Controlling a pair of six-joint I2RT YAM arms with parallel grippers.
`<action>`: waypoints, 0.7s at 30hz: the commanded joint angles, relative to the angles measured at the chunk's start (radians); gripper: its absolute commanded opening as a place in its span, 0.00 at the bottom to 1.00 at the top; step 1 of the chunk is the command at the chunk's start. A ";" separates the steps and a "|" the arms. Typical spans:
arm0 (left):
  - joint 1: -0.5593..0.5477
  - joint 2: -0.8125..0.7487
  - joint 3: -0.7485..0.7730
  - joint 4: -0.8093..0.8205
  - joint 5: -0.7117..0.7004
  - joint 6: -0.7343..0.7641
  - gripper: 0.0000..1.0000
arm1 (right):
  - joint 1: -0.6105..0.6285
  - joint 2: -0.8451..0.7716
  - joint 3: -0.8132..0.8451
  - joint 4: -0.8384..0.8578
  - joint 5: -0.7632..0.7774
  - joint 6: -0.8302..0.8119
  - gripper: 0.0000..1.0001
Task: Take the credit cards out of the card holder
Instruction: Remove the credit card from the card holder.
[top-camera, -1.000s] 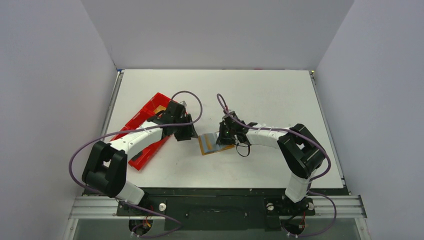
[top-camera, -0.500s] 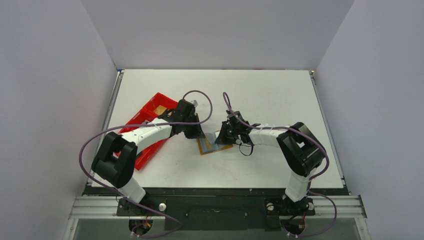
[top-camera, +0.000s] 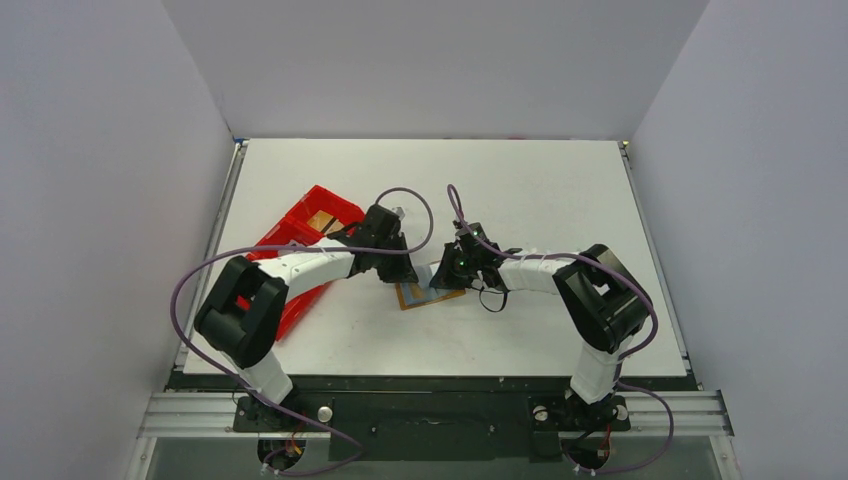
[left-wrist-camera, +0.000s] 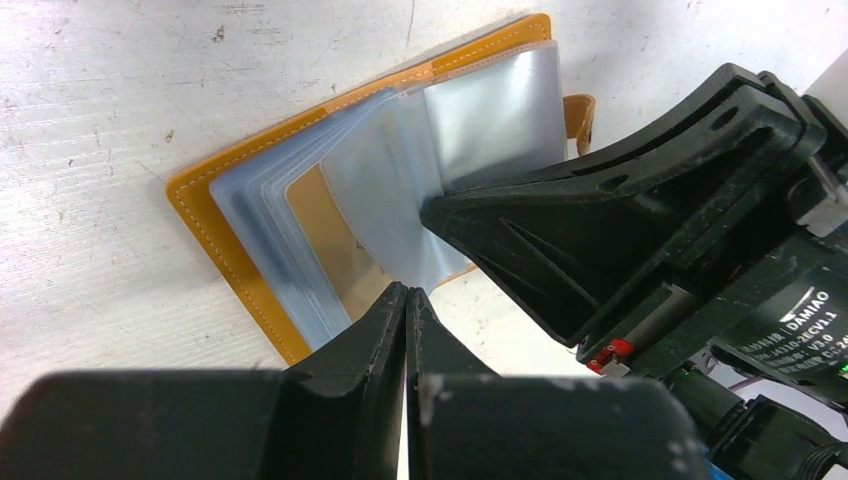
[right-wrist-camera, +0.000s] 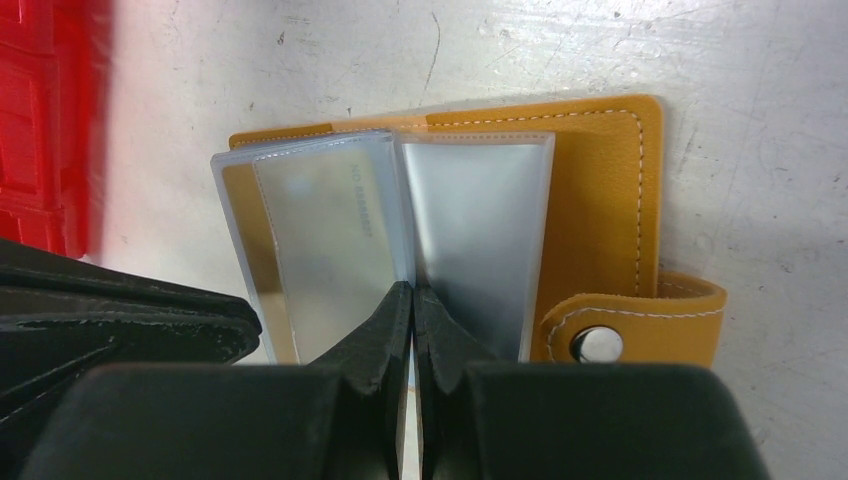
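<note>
The tan card holder (top-camera: 418, 297) lies open on the table between both arms, its clear sleeves fanned out (left-wrist-camera: 200, 215) (right-wrist-camera: 600, 200). A tan-gold credit card (right-wrist-camera: 320, 235) shows through the left-hand sleeve; other cards are hidden in the stacked sleeves. My right gripper (top-camera: 441, 279) (right-wrist-camera: 413, 288) is shut, its tips down on the fold between the sleeves. My left gripper (top-camera: 404, 277) (left-wrist-camera: 407, 292) is shut too, tips at the near edge of a raised sleeve (left-wrist-camera: 400, 205). Whether it pinches that edge I cannot tell. The two grippers face each other closely.
A long red tray (top-camera: 285, 243) lies left of the holder, under the left arm, with a small tan item (top-camera: 320, 218) inside; its red wall (right-wrist-camera: 40, 120) shows in the right wrist view. The holder's snap strap (right-wrist-camera: 640, 330) sticks out to the right.
The left arm has swung right from over the red tray to the holder, and its gripper has gone from open to shut. The right gripper has stayed shut on the holder.
</note>
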 joint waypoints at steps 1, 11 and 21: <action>-0.007 0.009 -0.008 0.042 -0.026 -0.020 0.00 | 0.007 0.045 -0.042 -0.069 0.044 -0.016 0.00; -0.014 0.031 -0.036 0.056 -0.048 -0.031 0.00 | 0.005 0.046 -0.046 -0.064 0.044 -0.016 0.00; -0.034 0.088 -0.012 0.100 -0.032 -0.042 0.00 | 0.009 0.032 -0.047 -0.066 0.047 -0.023 0.00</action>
